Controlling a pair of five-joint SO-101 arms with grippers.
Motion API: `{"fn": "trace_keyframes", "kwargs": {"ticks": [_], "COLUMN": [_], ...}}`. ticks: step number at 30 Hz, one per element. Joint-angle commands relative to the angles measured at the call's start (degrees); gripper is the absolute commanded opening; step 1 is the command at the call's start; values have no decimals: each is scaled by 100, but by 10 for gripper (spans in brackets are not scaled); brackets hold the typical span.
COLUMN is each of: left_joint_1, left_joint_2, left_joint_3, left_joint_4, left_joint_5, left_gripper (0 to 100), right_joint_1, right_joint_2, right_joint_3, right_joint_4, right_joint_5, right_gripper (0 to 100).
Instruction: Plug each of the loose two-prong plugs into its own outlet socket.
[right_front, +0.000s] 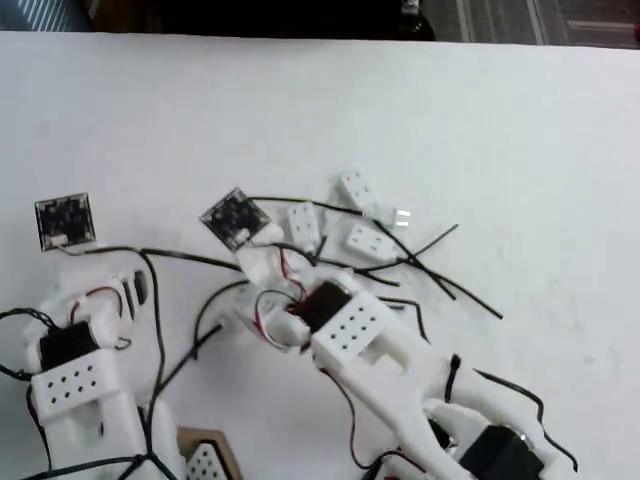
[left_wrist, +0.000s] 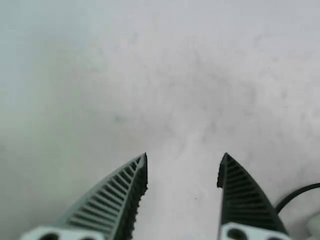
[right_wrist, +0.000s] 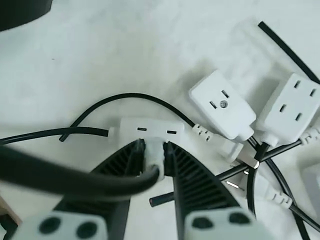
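Where the small white two-prong plug (right_wrist: 155, 156) on its black cord touches the edge of a long white slotted outlet socket (right_wrist: 150, 128) mid-table, the right gripper (right_wrist: 154, 145) has its ribbed black fingers (right_wrist: 190, 175) clamped on it. Two more white sockets (right_wrist: 222, 104) lie just beside. The left gripper (left_wrist: 185, 156) hovers over the bare white table (left_wrist: 150, 75), its fingers (left_wrist: 120, 195) wide apart.

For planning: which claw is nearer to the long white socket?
Right. The right claw, shut on a white plug, is at the long white socket; the left claw is open over bare table, apart.
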Motion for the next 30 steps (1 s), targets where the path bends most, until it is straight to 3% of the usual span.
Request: {"fn": "trace_keyframes", "kwargs": {"ticks": [1, 12, 30], "left_joint_1": [-40, -40, -40], "left_joint_2": [-171, -163, -154], "left_joint_3": [-35, -35, -26], "left_joint_4": [-132, -114, -114], "left_joint_5": [44, 9, 9], "left_gripper": [238, 238, 239], "right_joint_1": [75, 435, 391], "right_joint_2": [154, 901, 963], "right_joint_3": [-281, -281, 466], "right_joint_4": [-330, -857, -1543], "right_joint_5": [0, 18, 0], "right_gripper": [17, 17, 17]}}
